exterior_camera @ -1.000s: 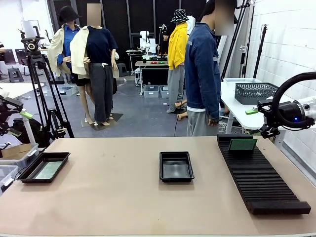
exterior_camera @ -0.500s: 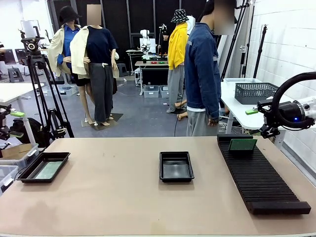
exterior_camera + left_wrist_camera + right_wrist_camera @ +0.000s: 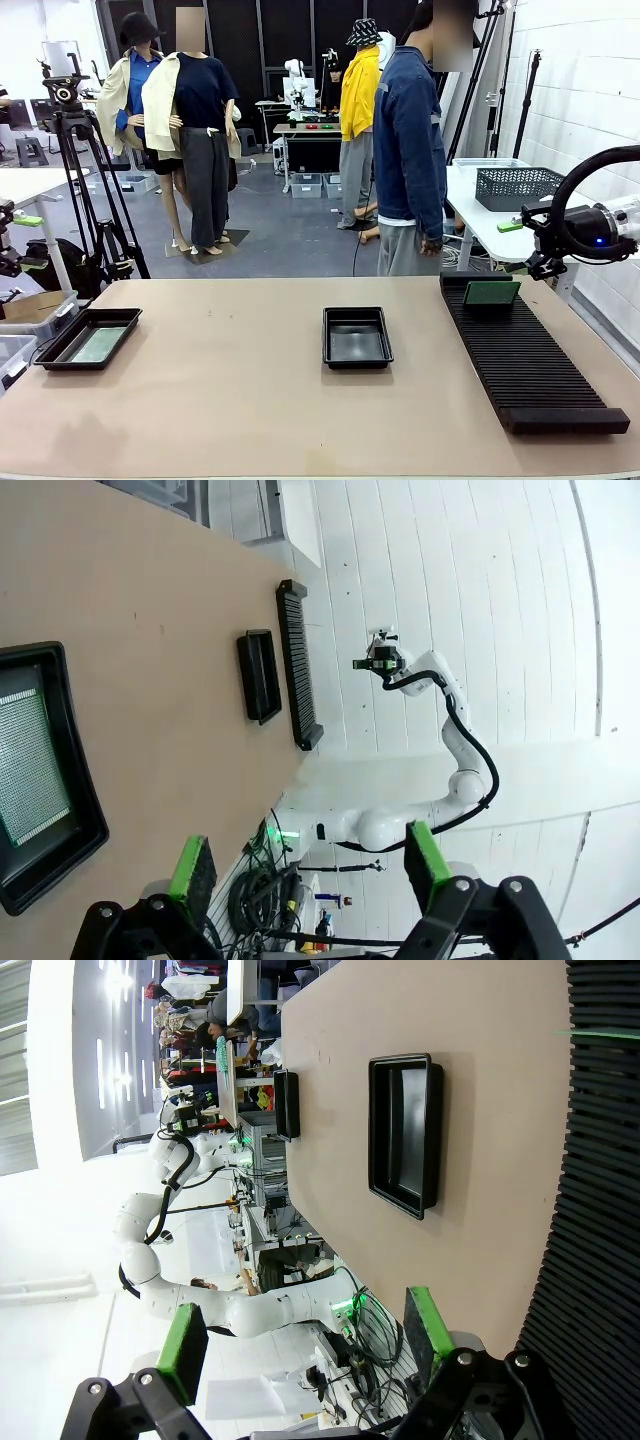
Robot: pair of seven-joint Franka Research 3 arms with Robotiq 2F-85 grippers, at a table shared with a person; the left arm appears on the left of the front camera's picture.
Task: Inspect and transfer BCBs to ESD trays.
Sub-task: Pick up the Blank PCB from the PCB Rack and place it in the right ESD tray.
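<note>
I see one flat green circuit board [image 3: 98, 345] in the left-edge glossy black tray [image 3: 125, 318]; centre tray [image 3: 357, 365] empty, second board [image 3: 491, 294] racked (left gripper [image 3: 308, 860], right gripper [image 3: 300, 1345] gape empty).

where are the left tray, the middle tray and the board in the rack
left tray [image 3: 72, 365], front view, near rim
middle tray [image 3: 357, 343], front view, bare floor
board [image 3: 492, 293], front view, green face

A white slatted wall [image 3: 590, 80] flanks the tan counter [image 3: 250, 400]; grey floor [image 3: 290, 240] beyond, 1 tripod [image 3: 68, 118], and what may be workbenches [image 3: 305, 130] farther back.
</note>
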